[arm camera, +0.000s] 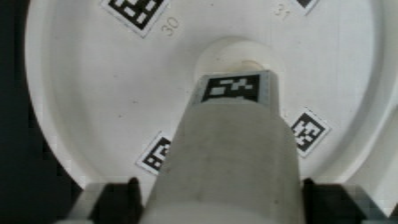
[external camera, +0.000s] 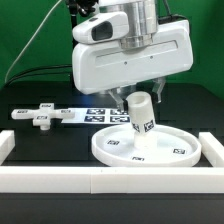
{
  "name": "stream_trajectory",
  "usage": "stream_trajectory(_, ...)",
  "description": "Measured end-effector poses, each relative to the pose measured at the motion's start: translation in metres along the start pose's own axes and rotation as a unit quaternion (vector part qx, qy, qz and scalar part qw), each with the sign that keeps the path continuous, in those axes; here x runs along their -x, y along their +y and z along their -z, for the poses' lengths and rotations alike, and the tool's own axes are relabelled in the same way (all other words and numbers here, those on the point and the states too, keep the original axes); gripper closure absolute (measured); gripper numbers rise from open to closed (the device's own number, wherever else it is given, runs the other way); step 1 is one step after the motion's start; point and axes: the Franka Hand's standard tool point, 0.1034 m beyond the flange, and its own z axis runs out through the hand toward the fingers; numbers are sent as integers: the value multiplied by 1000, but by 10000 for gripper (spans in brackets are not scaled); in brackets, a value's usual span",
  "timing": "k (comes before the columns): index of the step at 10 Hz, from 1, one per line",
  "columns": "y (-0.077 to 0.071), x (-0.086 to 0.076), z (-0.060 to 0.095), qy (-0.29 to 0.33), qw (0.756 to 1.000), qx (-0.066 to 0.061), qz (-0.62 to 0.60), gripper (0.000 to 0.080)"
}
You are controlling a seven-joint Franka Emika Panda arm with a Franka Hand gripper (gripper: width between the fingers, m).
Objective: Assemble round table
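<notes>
The large white rimmed disc point(external camera: 142, 147) lies on the black table in front of the arm. The short thick white post point(external camera: 141, 112), with a small tag on its side, stands upright on the disc near its middle. My gripper point(external camera: 139, 97) is shut on the post's upper end. In the wrist view the post point(arm camera: 226, 150) runs down from between the two dark fingers point(arm camera: 116, 200) to the disc point(arm camera: 107, 90), whose floor carries several tags. The cross-shaped piece point(external camera: 40, 115) lies apart at the exterior view's left.
The marker board point(external camera: 92, 115) lies flat behind the disc. White border rails point(external camera: 105, 181) run along the front, with short side rails at the exterior view's left point(external camera: 5, 148) and right point(external camera: 214, 147). A green wall stands behind.
</notes>
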Motion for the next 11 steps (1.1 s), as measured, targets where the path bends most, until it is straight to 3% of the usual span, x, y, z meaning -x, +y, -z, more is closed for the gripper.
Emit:
stream_trajectory(4,-1,-1,0,1,1000,0,0,383)
stream_trajectory(6,0,0,0,18,996,-9,-88,383)
stream_trajectory(11,-8,13,0,76,939,-19,-336,384)
